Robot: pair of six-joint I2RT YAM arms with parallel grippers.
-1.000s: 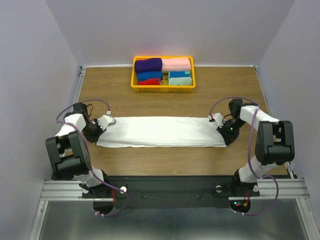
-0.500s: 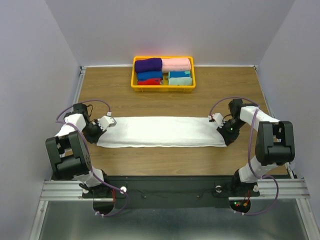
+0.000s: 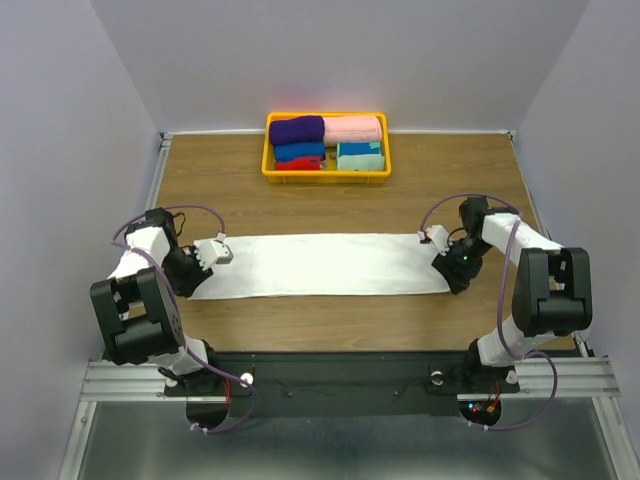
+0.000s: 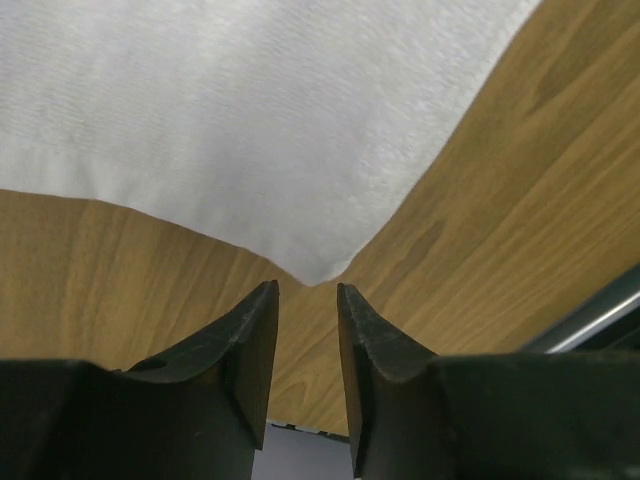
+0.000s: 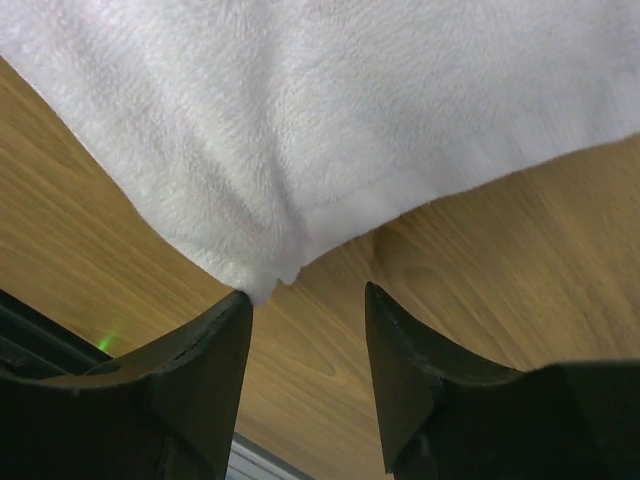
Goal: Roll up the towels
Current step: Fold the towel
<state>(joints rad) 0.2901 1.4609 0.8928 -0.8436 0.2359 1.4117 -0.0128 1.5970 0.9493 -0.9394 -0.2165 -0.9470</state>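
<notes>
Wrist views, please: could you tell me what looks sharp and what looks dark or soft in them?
Left wrist: white towel weave slightly soft, left tool fingers dark, nearly featureless. Right wrist: towel pile crisp, right tool fingers equally shadowed, green glint low left.

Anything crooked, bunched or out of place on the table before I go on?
One towel corner stands out. The white towel lies mostly flat, with slight bunching at the corner by the right pincer. The left pincer and right pincer are open, each at a corner of it, gripping nothing. The rolled towels sit neatly inside the yellow basket.
</notes>
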